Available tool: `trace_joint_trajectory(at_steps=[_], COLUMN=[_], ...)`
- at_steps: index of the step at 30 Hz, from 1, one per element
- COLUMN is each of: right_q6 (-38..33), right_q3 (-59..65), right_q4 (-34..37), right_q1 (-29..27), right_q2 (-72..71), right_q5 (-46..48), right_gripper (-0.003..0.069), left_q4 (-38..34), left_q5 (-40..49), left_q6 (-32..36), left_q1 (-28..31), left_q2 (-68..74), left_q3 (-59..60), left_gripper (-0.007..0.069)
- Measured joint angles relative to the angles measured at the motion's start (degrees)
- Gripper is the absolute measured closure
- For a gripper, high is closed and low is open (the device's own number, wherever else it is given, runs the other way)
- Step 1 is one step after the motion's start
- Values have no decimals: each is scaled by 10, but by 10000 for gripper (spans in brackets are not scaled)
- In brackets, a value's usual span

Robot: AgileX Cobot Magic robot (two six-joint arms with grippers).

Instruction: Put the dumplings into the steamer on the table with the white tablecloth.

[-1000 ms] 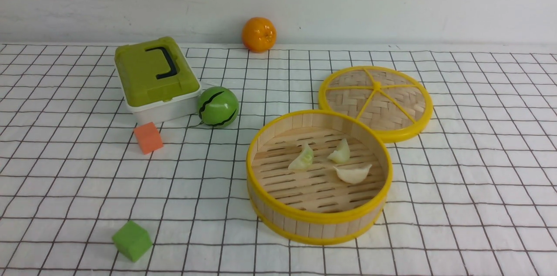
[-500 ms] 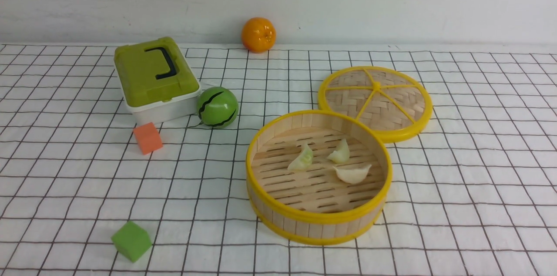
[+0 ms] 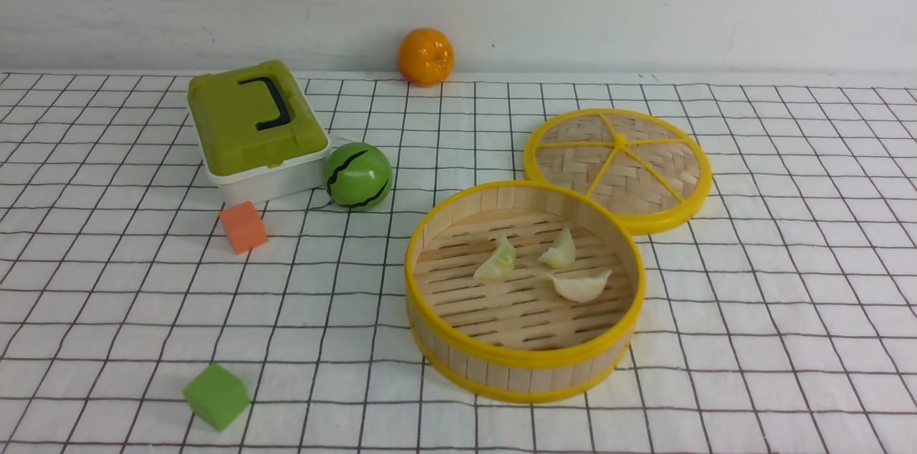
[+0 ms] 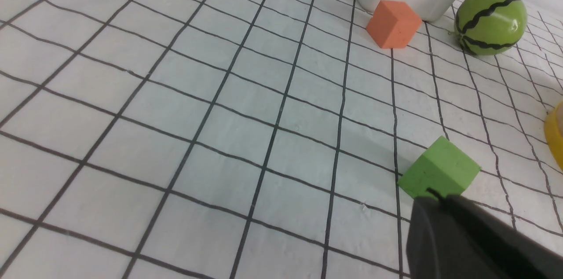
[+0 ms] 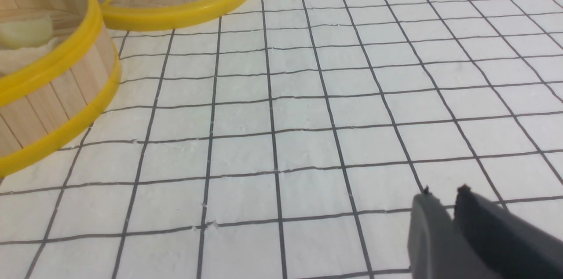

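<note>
We find all three dumplings (image 3: 548,264) lying on the slatted floor of the steamer (image 3: 525,357), which stands right of centre on the white tablecloth (image 3: 752,296) covering the table (image 3: 845,382). None remains on the cloth in any view, so we judge the placing done; nothing appears left except for the arms to stay clear.

Orientation: the left dumpling (image 3: 497,261) lies with its long axis running from near-left to far-right. The far one (image 3: 560,251) stands more upright, its tip towards the far side. The near-right one (image 3: 582,285) lies almost across the scene, its pointed end to the right. The three are close together but apart, none touching the wall.

Neither arm shows in the front view. The left gripper (image 4: 433,197) hangs well above the table, short of the green cube (image 4: 440,173), jaws together, holding nothing. The right gripper (image 5: 442,193) hovers over bare cloth well right of the steamer; we see a thin slit between its tips, and nothing in them.

The woven lid (image 3: 620,167) lies flat, touching the steamer's far-right rim.
</note>
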Motion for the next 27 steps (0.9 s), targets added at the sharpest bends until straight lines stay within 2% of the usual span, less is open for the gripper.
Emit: trace_joint_trajectory(at_steps=[27], right_q6=[0], right_q3=[0], right_q4=[0], right_q1=[0], right_q2=[0], right_q5=[0], right_gripper=[545], left_q4=[0], left_q5=[4], left_q6=[0], left_q1=[0], left_q2=[0], left_q3=[0], left_gripper=[637])
